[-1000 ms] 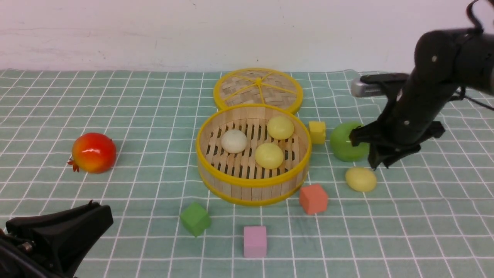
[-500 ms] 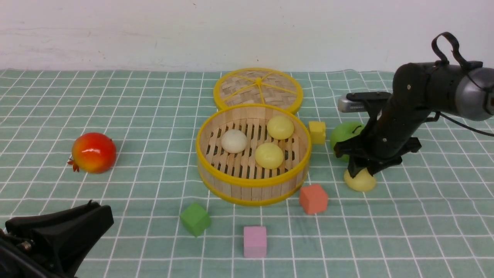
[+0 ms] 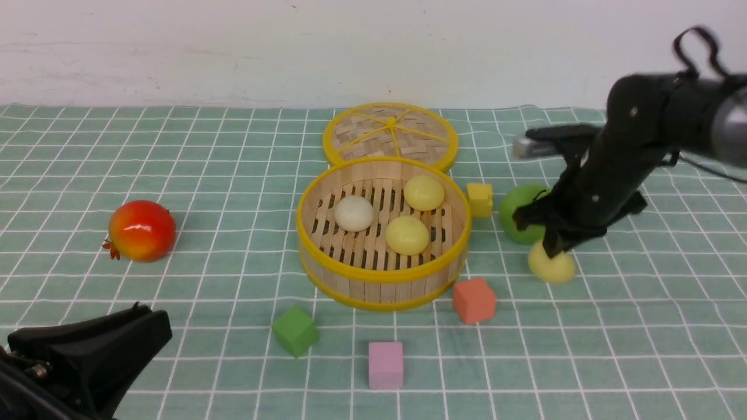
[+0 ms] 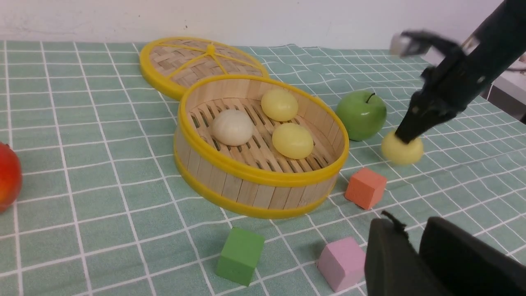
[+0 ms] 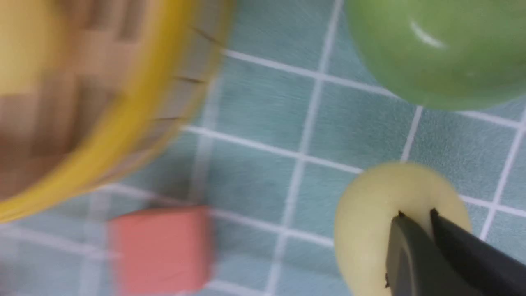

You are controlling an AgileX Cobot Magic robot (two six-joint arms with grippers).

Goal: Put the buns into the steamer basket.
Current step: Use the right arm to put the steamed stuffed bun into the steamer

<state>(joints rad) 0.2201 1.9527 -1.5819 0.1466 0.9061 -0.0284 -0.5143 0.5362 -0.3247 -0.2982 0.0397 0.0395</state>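
Observation:
The steamer basket [image 3: 382, 274] stands mid-table and holds one off-white bun [image 3: 353, 213] and two pale yellow buns [image 3: 424, 192] [image 3: 407, 235]. My right gripper [image 3: 551, 251] is shut on the fourth pale yellow bun [image 3: 551, 265], right of the basket and in front of the green apple, held at or just above the cloth. In the right wrist view the fingertips [image 5: 400, 218] pinch the top of this bun [image 5: 370, 213]. My left gripper [image 3: 87, 356] rests part open and empty at the near left corner; it also shows in the left wrist view [image 4: 413, 234].
The woven lid [image 3: 390, 135] lies behind the basket. A green apple [image 3: 516, 213] and yellow cube [image 3: 480, 199] sit right of the basket. An orange cube [image 3: 474, 300], green cube [image 3: 296, 331] and pink cube [image 3: 385, 364] lie in front. A pomegranate [image 3: 142, 230] is at left.
My right gripper came down onto the pale yellow bun, shut on it, and has shifted it slightly up and to the right. The left arm has not moved.

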